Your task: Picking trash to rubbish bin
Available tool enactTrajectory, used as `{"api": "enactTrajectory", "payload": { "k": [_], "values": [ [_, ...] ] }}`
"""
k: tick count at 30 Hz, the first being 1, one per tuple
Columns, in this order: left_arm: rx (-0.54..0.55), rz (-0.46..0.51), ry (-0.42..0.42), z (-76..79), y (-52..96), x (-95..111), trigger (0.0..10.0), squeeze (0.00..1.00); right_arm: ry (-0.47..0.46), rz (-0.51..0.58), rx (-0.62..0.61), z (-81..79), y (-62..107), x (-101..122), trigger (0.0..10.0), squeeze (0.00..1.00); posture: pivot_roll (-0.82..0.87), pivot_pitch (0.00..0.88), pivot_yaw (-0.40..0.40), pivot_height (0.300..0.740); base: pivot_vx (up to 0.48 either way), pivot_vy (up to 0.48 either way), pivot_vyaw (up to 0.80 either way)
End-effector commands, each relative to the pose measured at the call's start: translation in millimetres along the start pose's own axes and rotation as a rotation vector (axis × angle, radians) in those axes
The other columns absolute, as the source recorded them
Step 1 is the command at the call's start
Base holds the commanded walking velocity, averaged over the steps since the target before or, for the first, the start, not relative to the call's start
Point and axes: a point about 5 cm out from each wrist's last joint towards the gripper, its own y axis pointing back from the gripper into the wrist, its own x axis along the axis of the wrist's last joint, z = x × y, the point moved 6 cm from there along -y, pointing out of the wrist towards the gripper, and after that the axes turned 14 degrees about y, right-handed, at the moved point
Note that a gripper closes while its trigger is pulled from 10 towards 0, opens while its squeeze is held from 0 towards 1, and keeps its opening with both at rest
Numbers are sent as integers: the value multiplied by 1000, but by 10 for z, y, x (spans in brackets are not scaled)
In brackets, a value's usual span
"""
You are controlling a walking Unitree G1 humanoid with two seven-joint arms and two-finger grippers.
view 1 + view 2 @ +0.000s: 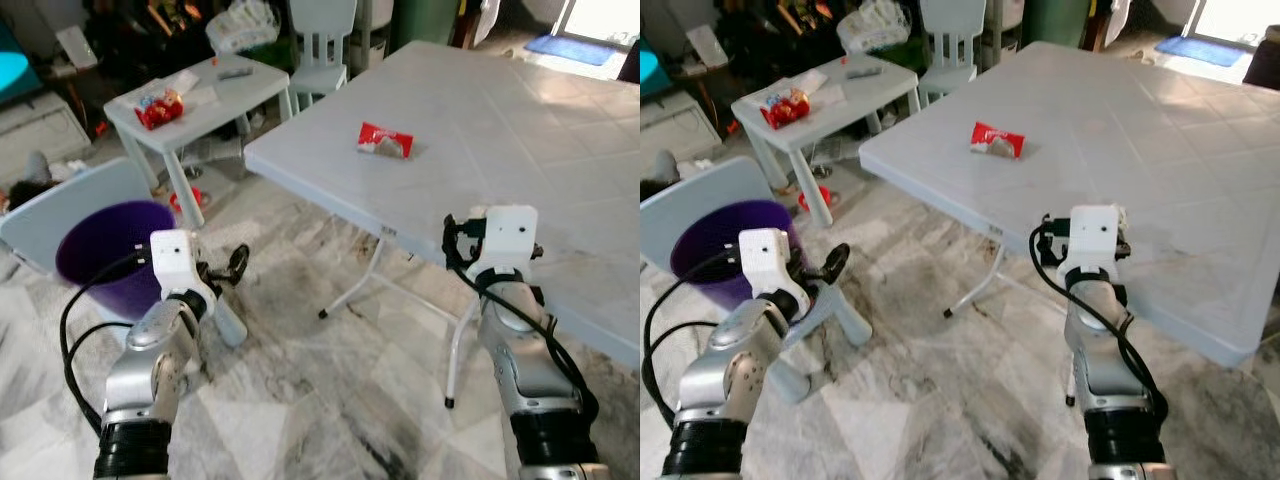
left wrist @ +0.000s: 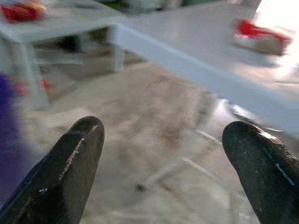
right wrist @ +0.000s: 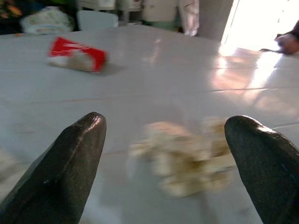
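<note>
My right pincer (image 3: 168, 163) hangs released over the desk (image 1: 560, 130), a pale crumpled scrap (image 3: 187, 156) between its fingers. A red wrapper (image 1: 385, 140), writing unreadable, lies farther off. My left pincer (image 2: 163, 163), also released, hovers beside the purple bin (image 1: 105, 245).

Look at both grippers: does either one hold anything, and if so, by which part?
Nothing is held. The left gripper is open over the floor. The right gripper is open, with a crumpled pale scrap on the table between its fingers, not gripped.

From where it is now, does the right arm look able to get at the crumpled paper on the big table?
Probably yes: the right tool is open, with the crumpled paper lying just ahead between its fingers on the table.
</note>
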Motion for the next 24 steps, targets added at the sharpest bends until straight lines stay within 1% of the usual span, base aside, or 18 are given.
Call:
{"api": "enactTrajectory", "payload": {
  "k": [1,6,12,13,16,22,24],
  "values": [
    [19,11,-17,-92,22,84,10000,0,-14,30,10,-56,-3,108,10000,0,23,40,30,740,356,277,0],
    [15,9,-17,-85,23,79,10000,0,8,46,-4,-30,-5,147,10000,0,22,38,30,740,352,276,0],
    [13,3,-18,-79,16,64,10000,0,35,41,-45,55,-10,150,10000,0,19,37,28,740,349,276,0],
    [11,-2,-20,-75,17,51,10000,0,52,41,-60,90,-10,157,10000,0,19,37,28,740,375,274,0],
    [9,-6,-21,-72,17,39,10000,0,60,44,-70,112,-10,170,10000,0,18,35,25,740,379,275,0],
    [7,-22,-32,-66,14,-1,10000,0,117,72,-107,165,-22,258,10000,0,20,33,23,740,437,0,0],
    [10,-29,-38,-67,13,-11,10000,0,125,69,-115,179,-25,258,10000,0,21,31,21,740,0,0,0]
  ]
}}
